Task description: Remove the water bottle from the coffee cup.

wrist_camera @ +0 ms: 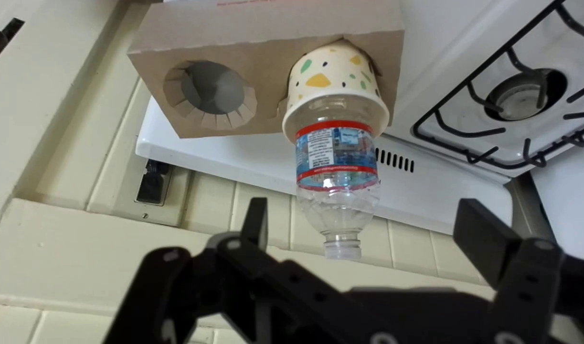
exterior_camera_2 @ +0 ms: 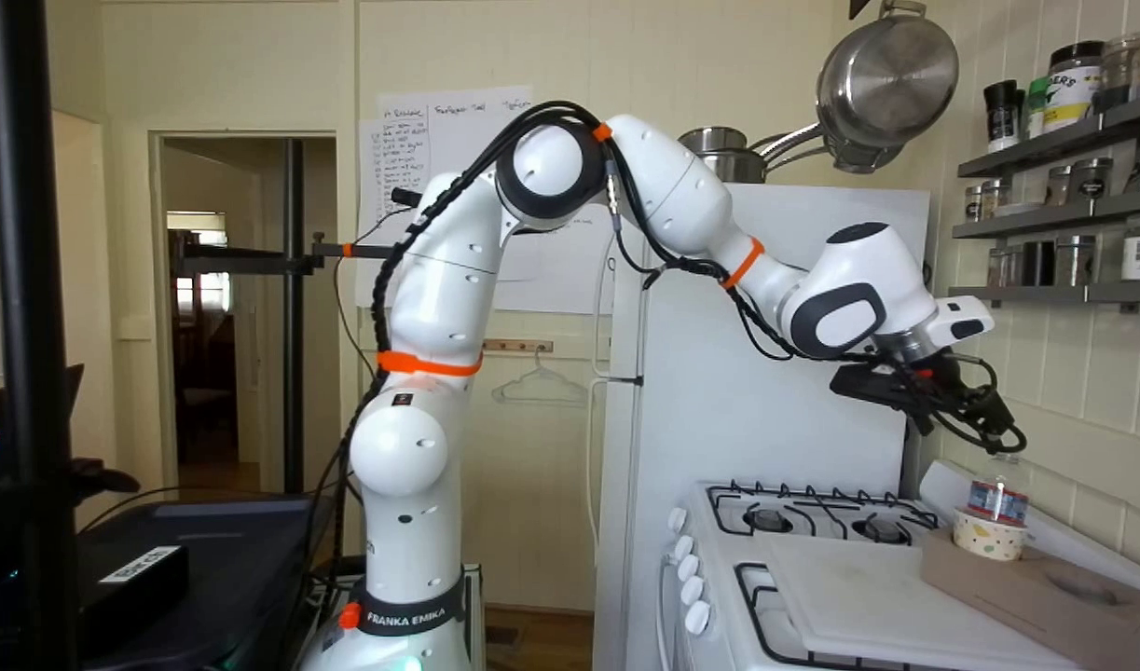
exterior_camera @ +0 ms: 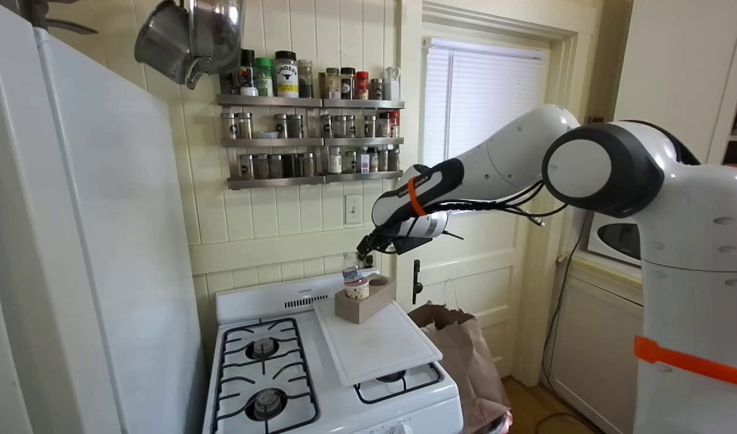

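A clear water bottle point(wrist_camera: 337, 157) with a blue and red label stands upright in a spotted paper coffee cup point(wrist_camera: 334, 76). The bottle point(exterior_camera: 351, 269) point(exterior_camera_2: 998, 496) and cup point(exterior_camera: 357, 291) point(exterior_camera_2: 989, 537) also show in both exterior views. The cup sits in one hole of a cardboard carrier point(wrist_camera: 268, 28). My gripper point(wrist_camera: 368, 225) is open and empty, close to the bottle's top. In the wrist view, the cap shows between the fingers, nearer the left one, with no contact seen. The gripper point(exterior_camera: 367, 248) point(exterior_camera_2: 1006, 442) is tilted downward in both exterior views. The bottle's base is hidden inside the cup.
The carrier stands on a white board point(exterior_camera: 383, 346) over the right side of the stove. Its other hole point(wrist_camera: 213, 88) is empty. The wall and stove back panel point(wrist_camera: 229, 162) are close behind. Spice shelves point(exterior_camera: 275, 143) hang above. A paper bag point(exterior_camera: 464, 361) stands beside the stove.
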Available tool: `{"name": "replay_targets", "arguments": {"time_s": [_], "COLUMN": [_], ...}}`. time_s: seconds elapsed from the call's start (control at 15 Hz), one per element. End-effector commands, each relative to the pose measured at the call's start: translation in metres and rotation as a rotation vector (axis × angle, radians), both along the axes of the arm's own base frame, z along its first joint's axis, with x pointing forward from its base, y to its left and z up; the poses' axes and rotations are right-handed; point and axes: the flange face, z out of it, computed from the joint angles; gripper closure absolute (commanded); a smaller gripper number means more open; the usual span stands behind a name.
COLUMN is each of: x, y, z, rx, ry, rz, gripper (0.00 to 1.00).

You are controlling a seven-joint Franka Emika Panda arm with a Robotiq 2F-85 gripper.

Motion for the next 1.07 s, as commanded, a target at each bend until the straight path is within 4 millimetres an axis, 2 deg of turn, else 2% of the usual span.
{"name": "replay_targets", "arguments": {"time_s": [0.0, 0.2, 0.6, 1.0], "x": [0.001, 0.003, 0.032, 0.058], "y": [0.000, -0.001, 0.003, 0.017], "z": [0.000, 0.002, -0.030, -0.041], "rx": [0.000, 0.000, 0.015, 0.051], "ry": [-0.001, -0.006, -0.002, -0.083], "rz": [-0.001, -0.001, -0.024, -0.013], "gripper": [0.00, 0.00, 0.00, 0.00]}}
